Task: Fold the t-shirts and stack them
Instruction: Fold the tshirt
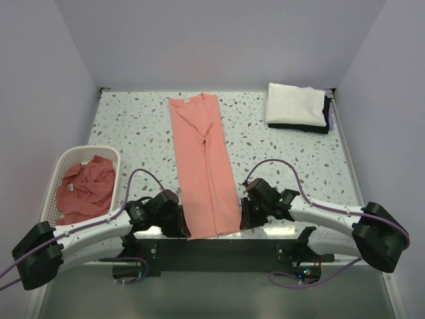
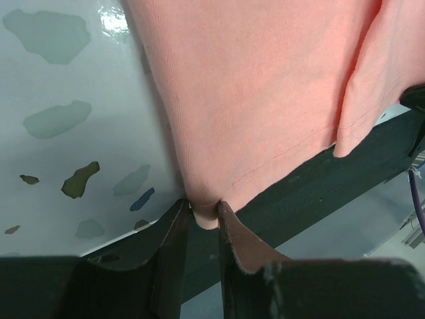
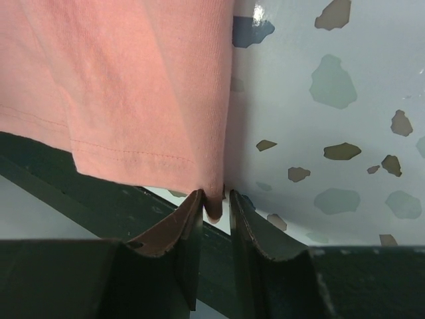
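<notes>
Matt fine-knit cloth t-shirt (image 2: 265, 86), glossy speckled table (image 2: 60, 199)

- Speckled table (image 1: 279, 153).
- 1 salmon-pink t-shirt (image 1: 202, 166), folded into a long strip, lying down the middle.
- White lattice basket (image 1: 63, 163) at the left edge.
- Folded white cloth (image 1: 294, 104) on dark cloth (image 1: 302, 127), far right corner.

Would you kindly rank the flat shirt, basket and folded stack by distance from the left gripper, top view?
1. flat shirt, hem pinched in the left gripper.
2. basket, to the left.
3. folded stack, far right corner.
</notes>
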Robot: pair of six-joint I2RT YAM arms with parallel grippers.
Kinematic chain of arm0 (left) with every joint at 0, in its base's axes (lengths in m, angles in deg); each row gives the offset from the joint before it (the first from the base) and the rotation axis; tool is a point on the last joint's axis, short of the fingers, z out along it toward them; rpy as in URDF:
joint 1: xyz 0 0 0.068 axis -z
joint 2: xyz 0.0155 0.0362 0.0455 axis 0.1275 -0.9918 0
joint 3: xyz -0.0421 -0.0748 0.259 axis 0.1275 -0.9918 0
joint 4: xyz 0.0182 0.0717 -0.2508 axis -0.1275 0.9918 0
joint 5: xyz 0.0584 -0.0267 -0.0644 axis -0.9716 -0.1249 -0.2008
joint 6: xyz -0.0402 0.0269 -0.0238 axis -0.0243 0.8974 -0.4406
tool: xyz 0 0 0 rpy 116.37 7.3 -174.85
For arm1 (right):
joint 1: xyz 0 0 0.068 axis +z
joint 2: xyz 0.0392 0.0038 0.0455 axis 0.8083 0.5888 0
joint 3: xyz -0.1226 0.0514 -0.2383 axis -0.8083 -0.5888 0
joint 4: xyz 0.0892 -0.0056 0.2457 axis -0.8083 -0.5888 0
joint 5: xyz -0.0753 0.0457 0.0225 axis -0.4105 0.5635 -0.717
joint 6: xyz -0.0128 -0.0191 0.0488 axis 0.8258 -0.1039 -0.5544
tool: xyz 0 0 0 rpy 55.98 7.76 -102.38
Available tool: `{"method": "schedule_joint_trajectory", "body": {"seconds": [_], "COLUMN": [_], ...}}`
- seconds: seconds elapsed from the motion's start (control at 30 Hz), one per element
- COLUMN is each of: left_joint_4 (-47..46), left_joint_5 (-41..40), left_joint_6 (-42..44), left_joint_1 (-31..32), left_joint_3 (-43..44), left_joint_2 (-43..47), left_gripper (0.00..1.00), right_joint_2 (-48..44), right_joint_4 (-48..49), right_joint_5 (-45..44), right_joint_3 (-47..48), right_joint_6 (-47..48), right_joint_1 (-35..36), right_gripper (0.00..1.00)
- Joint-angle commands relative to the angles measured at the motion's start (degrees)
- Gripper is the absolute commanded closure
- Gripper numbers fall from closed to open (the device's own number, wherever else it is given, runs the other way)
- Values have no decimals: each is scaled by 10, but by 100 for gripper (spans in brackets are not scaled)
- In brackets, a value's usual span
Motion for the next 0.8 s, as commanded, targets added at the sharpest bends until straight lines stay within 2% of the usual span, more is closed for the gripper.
{"method": "schedule_joint_trajectory", "body": {"seconds": [0.0, 0.07, 0.3, 0.43, 0.63, 0.77], "left_joint_4": [-12, -19, -36, -36, -14, -5], "left_joint_5": [-4, -4, -5, -10, -48, -59], "left_joint_6": [-9, -10, -11, -7, 18, 62], "left_joint_1": [2, 3, 3, 2, 1, -35], "left_joint_3": [-3, -2, 10, 20, 72, 131], "left_joint_2": [0, -2, -2, -2, -5, -33], "left_gripper": [72, 74, 90, 100, 100, 100], "right_joint_2": [-5, -6, -11, -18, -24, 8], "right_joint_4": [16, 20, 16, 16, -8, -20], "right_joint_5": [19, 24, 36, 48, 25, 3], "right_joint_3": [-6, -3, 9, 17, 65, 133], "right_joint_6": [-7, -8, -6, -6, 9, 37], "right_joint_1": [1, -1, 0, 0, -1, -26], "right_gripper": [74, 76, 84, 99, 100, 100]}}
